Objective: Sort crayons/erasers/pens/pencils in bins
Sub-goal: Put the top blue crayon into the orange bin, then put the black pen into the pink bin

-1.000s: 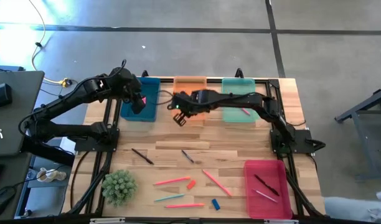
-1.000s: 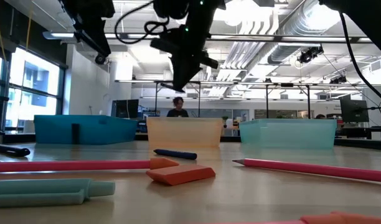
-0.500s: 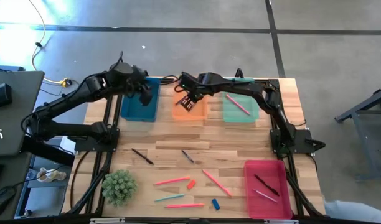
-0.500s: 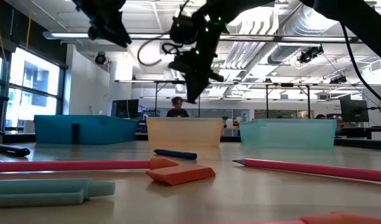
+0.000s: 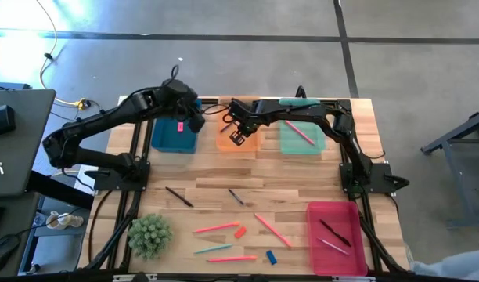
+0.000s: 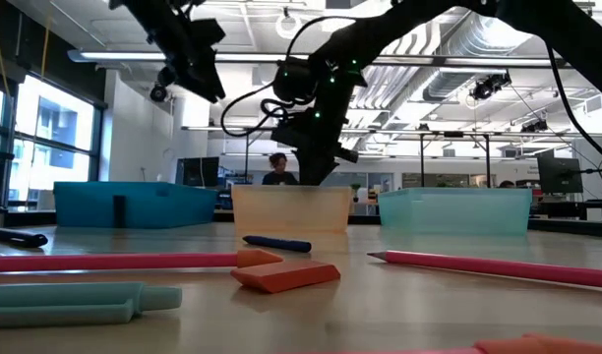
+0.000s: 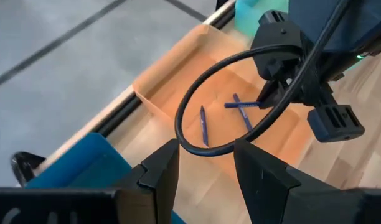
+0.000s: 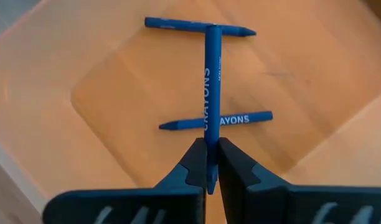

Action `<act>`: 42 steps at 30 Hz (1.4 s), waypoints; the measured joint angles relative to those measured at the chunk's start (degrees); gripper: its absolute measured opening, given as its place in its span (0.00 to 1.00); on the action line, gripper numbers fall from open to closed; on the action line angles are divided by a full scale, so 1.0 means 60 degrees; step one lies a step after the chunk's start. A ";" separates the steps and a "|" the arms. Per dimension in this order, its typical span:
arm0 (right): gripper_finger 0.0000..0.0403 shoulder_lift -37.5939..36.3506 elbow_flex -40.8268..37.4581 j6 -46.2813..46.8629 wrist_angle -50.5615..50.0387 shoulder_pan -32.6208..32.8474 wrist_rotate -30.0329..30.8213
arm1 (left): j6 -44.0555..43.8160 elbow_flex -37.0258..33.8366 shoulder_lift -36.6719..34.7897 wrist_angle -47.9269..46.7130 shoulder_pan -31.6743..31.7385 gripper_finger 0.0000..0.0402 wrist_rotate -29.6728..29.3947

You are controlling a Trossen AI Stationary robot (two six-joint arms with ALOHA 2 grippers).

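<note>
Orange plastic fills your right wrist view: the right gripper (image 8: pixel 207 163) hangs over the orange bin (image 5: pixel 226 139) with its fingers pinched tight on a blue crayon (image 8: pixel 211 93), printed CRAYONS along its side. That held crayon's lower end shows between the fingers. Two more crayons (image 8: pixel 198 26) lie on the bin floor beneath it, one partly covered by the held stick. From overhead you can make out only one thin dark stick in the bin; the gripper body (image 5: pixel 238 129) masks the rest.

Your left gripper (image 7: pixel 206 163) hovers at the seam between the dark blue bin (image 5: pixel 173 141) and the orange one, fingers parted and nothing between them. A pink eraser (image 5: pixel 179 125) shows in the blue bin, just beside the left arm.

Toward twelve o'clock on the table the light green bin (image 5: pixel 301 139) holds one pink pencil (image 5: pixel 298 131). At about five o'clock the red-pink bin (image 5: pixel 336 243) holds a dark pen (image 5: pixel 334 233) and a paler stick you cannot identify.

Loose items lie around six o'clock: pink pencils (image 5: pixel 216 228), a light blue pencil (image 5: pixel 213 249), an orange-red eraser (image 5: pixel 239 232), a blue eraser (image 5: pixel 271 256), and two dark sticks (image 5: pixel 178 197) too small to tell pen from crayon.
</note>
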 joint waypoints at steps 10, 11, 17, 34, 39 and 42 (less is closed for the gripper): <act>0.01 0.0004 -0.0125 -0.0676 0.0337 -0.0297 -0.0306 | -0.0541 0.0000 0.0394 -0.0341 -0.0345 0.35 0.0245; 0.01 0.0004 -0.0125 -0.0713 0.0357 -0.0321 -0.0328 | -0.0558 0.0000 0.0393 -0.0530 -0.0436 0.35 0.0243; 0.01 0.0108 -0.0125 -0.0821 0.0278 -0.0373 -0.0381 | -0.1088 -0.0004 0.0389 -0.2179 -0.1049 0.35 -0.0083; 0.17 0.0393 -0.0121 -0.0625 0.0157 -0.0361 -0.1274 | -0.1356 -0.0004 0.0382 -0.3930 -0.3179 0.35 -0.0043; 0.32 0.0357 -0.0118 -0.0152 0.0073 -0.0347 -0.1602 | -0.1323 -0.0004 0.0382 -0.4834 -0.3693 0.35 -0.0043; 0.36 0.0190 -0.0118 0.0185 -0.0049 -0.0347 -0.1533 | -0.1268 -0.0004 0.0382 -0.5358 -0.3973 0.35 -0.0039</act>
